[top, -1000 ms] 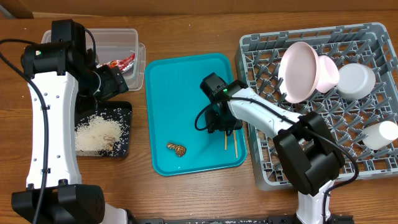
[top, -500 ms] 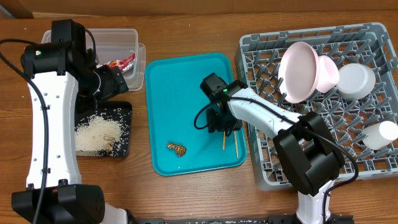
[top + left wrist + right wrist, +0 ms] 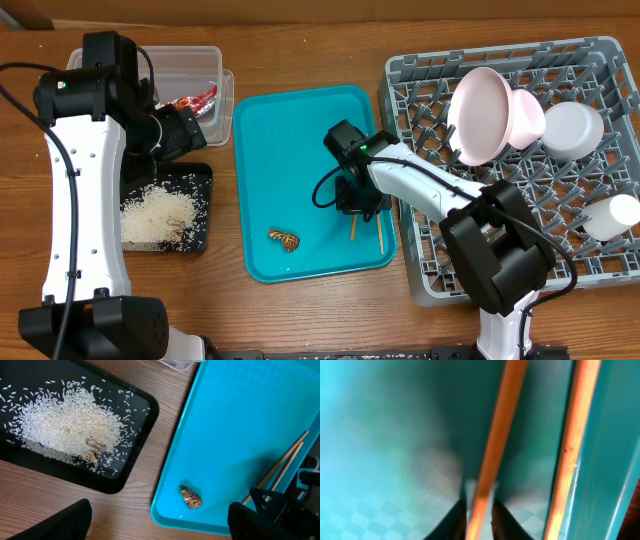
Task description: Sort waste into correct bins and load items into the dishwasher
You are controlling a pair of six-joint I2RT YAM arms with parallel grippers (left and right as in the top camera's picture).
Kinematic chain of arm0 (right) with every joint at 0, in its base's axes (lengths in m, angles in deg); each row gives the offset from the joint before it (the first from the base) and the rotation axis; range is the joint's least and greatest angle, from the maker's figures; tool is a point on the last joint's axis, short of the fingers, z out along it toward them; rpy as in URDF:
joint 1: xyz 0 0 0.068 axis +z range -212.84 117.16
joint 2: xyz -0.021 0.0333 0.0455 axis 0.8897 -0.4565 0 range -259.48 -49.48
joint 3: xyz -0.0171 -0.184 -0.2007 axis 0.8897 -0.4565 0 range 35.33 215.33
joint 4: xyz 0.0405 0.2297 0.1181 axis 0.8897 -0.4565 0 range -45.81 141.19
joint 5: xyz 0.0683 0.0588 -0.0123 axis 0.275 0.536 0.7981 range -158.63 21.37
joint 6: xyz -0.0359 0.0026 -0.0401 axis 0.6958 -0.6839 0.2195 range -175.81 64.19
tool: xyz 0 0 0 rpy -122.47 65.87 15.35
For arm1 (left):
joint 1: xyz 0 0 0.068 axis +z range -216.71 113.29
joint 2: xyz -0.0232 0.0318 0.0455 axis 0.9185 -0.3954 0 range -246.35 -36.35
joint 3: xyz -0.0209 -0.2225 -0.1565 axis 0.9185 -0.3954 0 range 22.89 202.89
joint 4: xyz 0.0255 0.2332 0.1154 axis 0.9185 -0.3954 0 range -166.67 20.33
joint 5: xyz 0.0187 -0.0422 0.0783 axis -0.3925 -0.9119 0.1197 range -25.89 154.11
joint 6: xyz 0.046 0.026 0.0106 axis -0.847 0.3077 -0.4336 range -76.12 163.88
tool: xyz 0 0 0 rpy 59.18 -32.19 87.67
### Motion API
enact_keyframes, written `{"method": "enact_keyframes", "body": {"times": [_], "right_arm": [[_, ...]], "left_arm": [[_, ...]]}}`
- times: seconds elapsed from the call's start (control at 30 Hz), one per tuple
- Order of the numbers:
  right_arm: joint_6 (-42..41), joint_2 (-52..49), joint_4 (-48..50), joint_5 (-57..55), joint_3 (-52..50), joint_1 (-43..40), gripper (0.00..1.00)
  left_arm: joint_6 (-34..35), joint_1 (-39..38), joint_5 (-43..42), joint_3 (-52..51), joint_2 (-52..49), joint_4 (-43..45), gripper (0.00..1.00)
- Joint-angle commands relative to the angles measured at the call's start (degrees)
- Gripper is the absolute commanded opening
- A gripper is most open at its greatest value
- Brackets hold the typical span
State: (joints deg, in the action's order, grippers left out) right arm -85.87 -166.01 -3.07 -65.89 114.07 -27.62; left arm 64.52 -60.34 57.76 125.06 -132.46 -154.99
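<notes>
My right gripper [image 3: 357, 203] is low over the teal tray and closing around one wooden chopstick [image 3: 353, 229]; the right wrist view shows the fingertips [image 3: 478, 519] on either side of it [image 3: 495, 435]. The second chopstick [image 3: 379, 233] lies beside it along the tray's right rim [image 3: 572, 445]. A small brown food scrap [image 3: 284, 239] lies near the tray's front and shows in the left wrist view [image 3: 191, 498]. My left gripper [image 3: 186, 130] is open and empty [image 3: 157, 525], held above the black tray [image 3: 203, 178] of rice [image 3: 155, 214]. The grey dish rack [image 3: 420, 100] stands at right.
The teal tray [image 3: 280, 140] lies at centre. The clear tub [image 3: 190, 62] at back left holds a red-and-white wrapper [image 3: 196, 100]. The rack holds pink dishes [image 3: 485, 115], a white bowl [image 3: 572, 130] and a white cup [image 3: 612, 216].
The chopstick between my right fingertips has tilted, one end swinging left away from the other chopstick. My right gripper has shifted slightly. The left arm has not moved.
</notes>
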Motion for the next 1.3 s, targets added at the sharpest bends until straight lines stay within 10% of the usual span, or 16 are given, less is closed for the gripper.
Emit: {"method": "enact_keyframes", "body": {"times": [0.0, 1.27], "right_arm": [[-0.2, -3.2, -0.2, 1.0, -2.8, 0.0, 0.16], [23.1, 21.9, -21.3, -7.6, 6.2, -12.0, 0.04]], "left_arm": [[-0.7, -0.4, 0.5, 1.4, 1.3, 0.0, 0.89], [-0.7, -0.4, 0.5, 1.4, 1.3, 0.0, 0.88]]}}
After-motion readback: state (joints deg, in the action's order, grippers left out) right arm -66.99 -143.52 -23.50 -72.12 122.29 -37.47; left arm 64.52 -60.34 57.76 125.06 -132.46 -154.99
